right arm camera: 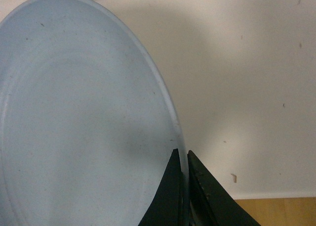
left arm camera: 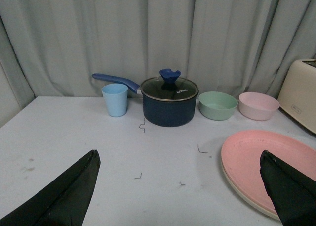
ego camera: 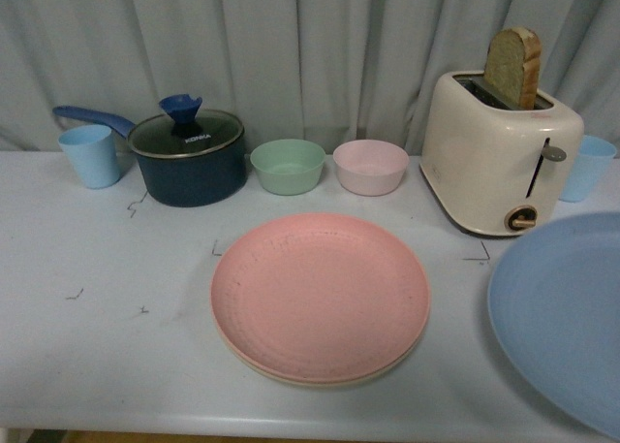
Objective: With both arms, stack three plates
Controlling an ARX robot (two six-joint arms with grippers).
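R gripper point(right arm camera: 181, 159): my jaws are narrow, pinched on the rim of the blue plate point(right arm camera: 74, 117). That plate is at the table's point(ego camera: 97, 346) right side, apart from the stack. Pink plate point(ego camera: 320, 293) lies on the beige plate point(ego camera: 320, 379), table centre. L gripper point(left arm camera: 178, 156): spread wide, holding nothing, over the table beside the stack.

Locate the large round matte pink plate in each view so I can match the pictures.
Front view: the large round matte pink plate lies at the centre, slightly low.
Left wrist view: lower right, partly behind one black finger.
Right wrist view: not in it; the round matte blue plate shows instead.
Shared landmark: dark blue lidded saucepan, front and left wrist views.
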